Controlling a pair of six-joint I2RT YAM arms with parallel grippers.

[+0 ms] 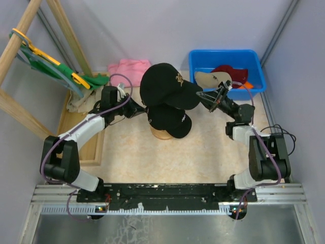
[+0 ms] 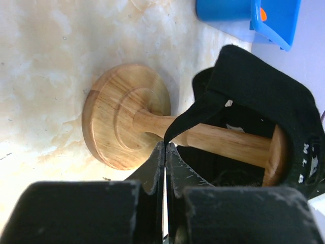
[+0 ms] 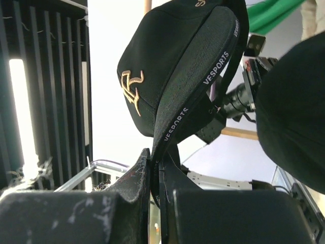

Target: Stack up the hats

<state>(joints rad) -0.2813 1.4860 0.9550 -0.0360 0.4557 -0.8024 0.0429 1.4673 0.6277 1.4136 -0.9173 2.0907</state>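
On the wooden stand (image 2: 127,114) sits the lower black cap (image 1: 170,122), its rim clenched by the left end effector (image 2: 165,146). The right end effector (image 3: 155,155) grasps the upper black cap (image 1: 162,84) by its brim. Beyond them, the blue bin (image 1: 226,53) holds a tan cap (image 1: 209,79) and a dark red hat (image 1: 235,74).

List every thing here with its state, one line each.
upper black cap: held up, gripped by right gripper
lower black cap: on wooden stand, edge pinched by left gripper
tan cap: lying in blue bin
dark red hat: lying in blue bin

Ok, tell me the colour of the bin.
Bright blue; the bin shows best in the top external view.
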